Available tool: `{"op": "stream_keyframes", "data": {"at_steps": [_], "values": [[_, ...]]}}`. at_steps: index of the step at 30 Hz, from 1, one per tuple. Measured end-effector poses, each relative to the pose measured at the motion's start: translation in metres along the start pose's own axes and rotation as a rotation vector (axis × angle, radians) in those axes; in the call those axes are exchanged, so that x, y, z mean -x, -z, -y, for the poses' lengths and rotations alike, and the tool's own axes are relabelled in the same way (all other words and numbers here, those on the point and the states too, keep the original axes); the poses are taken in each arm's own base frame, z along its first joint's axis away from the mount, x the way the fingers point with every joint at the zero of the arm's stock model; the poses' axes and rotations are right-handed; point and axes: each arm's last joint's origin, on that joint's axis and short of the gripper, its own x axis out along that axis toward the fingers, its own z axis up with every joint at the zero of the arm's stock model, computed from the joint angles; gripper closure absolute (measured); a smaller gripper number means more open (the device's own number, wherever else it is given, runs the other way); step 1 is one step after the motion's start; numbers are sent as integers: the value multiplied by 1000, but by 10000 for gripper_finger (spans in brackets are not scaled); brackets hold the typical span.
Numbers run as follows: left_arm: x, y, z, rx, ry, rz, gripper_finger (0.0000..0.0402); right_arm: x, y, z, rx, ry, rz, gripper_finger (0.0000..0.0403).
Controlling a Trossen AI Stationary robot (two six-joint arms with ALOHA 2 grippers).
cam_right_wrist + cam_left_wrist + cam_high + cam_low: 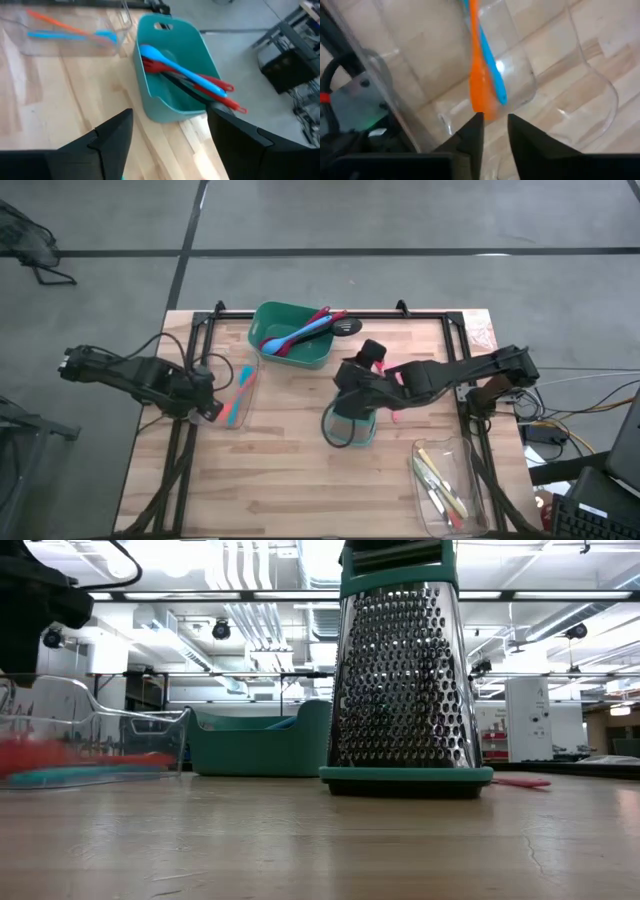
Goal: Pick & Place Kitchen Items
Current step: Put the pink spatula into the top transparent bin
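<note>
Carefully, the left tool (494, 131) is hanging just above the clear tray (222, 412), fingers parted a little and gripping nothing; the orange spatula (478, 70) is lying directly ahead of them beside a blue one (495, 75). Lifting straight up should avoid snagging it. The right tool (167, 142), partly open and empty, is facing the green tub (172, 65) of spoons.

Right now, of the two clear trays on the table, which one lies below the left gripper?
The clear tray at the table's left edge, holding the orange spatula and a blue one. The left gripper hovers over it; the other tray sits front right.
</note>
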Motion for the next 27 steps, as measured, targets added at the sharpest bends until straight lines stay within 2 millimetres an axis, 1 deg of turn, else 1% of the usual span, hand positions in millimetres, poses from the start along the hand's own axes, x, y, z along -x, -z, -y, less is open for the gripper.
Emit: {"op": "stream_keyframes", "data": {"at_steps": [5, 8, 12, 15, 17, 21, 25, 27], "values": [[0, -1, 4, -17, 16, 8, 258, 20, -8, 16, -32, -16, 55, 125], [3, -4, 9, -62, 74, 27, 238, 36, -11, 31, -63, -25, 88, 112], [13, -9, 21, -139, 208, 94, 231, 63, -8, 57, -125, -21, 121, 102], [26, -16, 33, -207, 345, 209, 230, 78, 0, 76, -200, 5, 121, 103], [38, -22, 43, -248, 460, 315, 230, 86, 8, 87, -270, 24, 109, 108], [60, -30, 65, -396, 735, 577, 229, 88, 32, 102, -418, 55, 52, 122], [76, -31, 85, -554, 927, 849, 229, 75, 59, 105, -492, 120, -38, 130], [78, -30, 94, -627, 982, 978, 229, 66, 70, 106, -534, 132, -86, 130]]}}
